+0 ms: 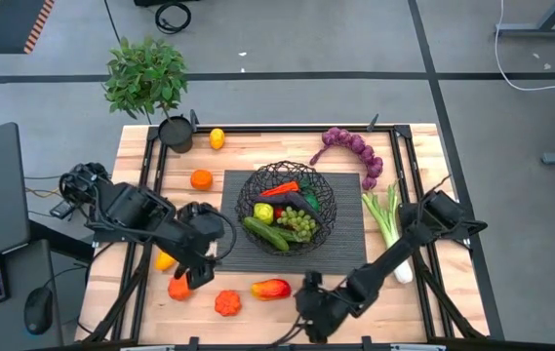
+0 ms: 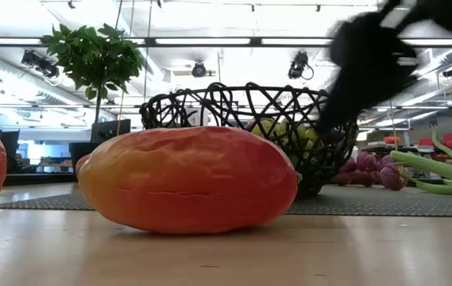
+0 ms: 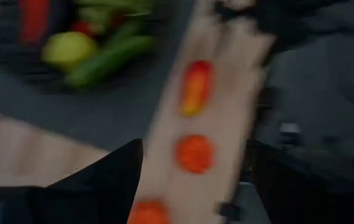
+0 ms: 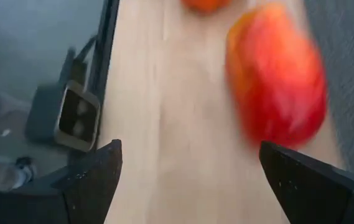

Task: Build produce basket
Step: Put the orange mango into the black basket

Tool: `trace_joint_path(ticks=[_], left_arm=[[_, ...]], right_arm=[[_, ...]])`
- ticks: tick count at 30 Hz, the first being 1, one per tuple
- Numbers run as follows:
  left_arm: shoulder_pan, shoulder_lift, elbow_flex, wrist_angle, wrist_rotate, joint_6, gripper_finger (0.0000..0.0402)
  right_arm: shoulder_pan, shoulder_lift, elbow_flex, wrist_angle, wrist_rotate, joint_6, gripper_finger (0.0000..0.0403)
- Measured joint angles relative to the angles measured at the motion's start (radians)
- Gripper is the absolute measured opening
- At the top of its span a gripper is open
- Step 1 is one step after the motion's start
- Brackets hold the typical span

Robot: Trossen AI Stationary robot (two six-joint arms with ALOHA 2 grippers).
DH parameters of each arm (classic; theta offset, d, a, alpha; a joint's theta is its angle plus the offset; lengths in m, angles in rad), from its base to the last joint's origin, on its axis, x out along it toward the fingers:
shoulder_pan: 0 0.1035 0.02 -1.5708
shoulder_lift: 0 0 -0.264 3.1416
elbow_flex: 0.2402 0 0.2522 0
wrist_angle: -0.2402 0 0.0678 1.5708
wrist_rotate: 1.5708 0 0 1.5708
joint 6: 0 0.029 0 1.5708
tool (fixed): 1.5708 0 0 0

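Note:
The black wire basket (image 1: 287,205) stands on a dark mat (image 1: 350,239) and holds a cucumber, green grapes, a red chili and other produce. A red-and-yellow fruit (image 1: 271,289) lies on the wood near the front edge. It fills the low view (image 2: 187,181) and shows in the right wrist view (image 4: 276,81). My right gripper (image 1: 308,292) hangs open just right of this fruit (image 4: 189,180), touching nothing. My left gripper (image 1: 199,275) is open above the table's front left, over an orange fruit (image 3: 194,153), with nothing between its fingers (image 3: 195,186).
Another orange fruit (image 1: 226,303) and a yellow one (image 1: 165,259) lie front left. An orange (image 1: 201,178), a lemon (image 1: 217,138) and a potted plant (image 1: 150,83) stand far left. Purple grapes (image 1: 353,151) and a leek (image 1: 386,219) lie right.

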Motion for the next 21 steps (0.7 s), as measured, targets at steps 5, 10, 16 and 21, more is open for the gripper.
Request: trace_joint_path(ticks=[5, 10, 16, 21], left_arm=[[0.041, 0.002, -0.128, -0.035, 0.005, 0.027, 0.0288], [0.042, 0.002, -0.323, 0.073, 0.131, 0.079, 0.0288], [0.005, 0.003, -0.478, 0.188, 0.210, 0.054, 0.0288], [-0.031, 0.003, -0.518, 0.231, 0.214, 0.022, 0.0288]], right_arm=[[0.052, -0.028, 0.000, -0.215, -0.017, 0.236, 0.0374], [0.076, -0.034, -0.001, -0.166, 0.029, 0.211, 0.0363], [0.060, -0.036, 0.000, -0.159, 0.171, 0.076, 0.0357], [0.001, 0.002, 0.000, -0.088, 0.211, -0.004, 0.0357]])
